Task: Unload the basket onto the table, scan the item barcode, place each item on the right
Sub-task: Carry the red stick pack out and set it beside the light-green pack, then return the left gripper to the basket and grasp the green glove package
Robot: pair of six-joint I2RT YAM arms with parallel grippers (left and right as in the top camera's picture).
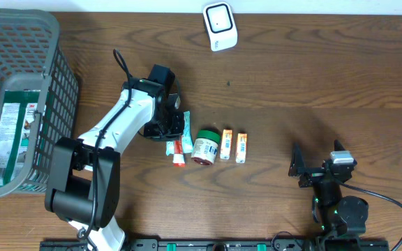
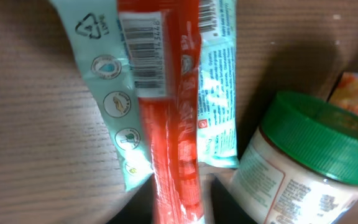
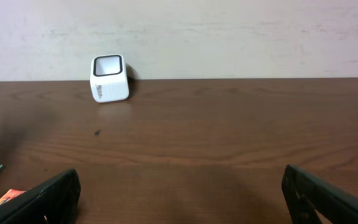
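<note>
Red tube on the table under the left gripper, lying across a teal packet.
Its white label bears a black barcode, digits too blurred to read; whether the left claw pinches the tube I cannot tell. A green-lidded jar stands just beside it, then two orange boxes. The grey basket holds a pack marked 3M. The right gripper gapes wide.

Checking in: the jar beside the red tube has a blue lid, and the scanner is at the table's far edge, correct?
Not quite. The jar has a green lid, not blue; the left wrist view shows it clearly. It does sit beside the red tube, and the scanner is at the far edge of the table.
</note>
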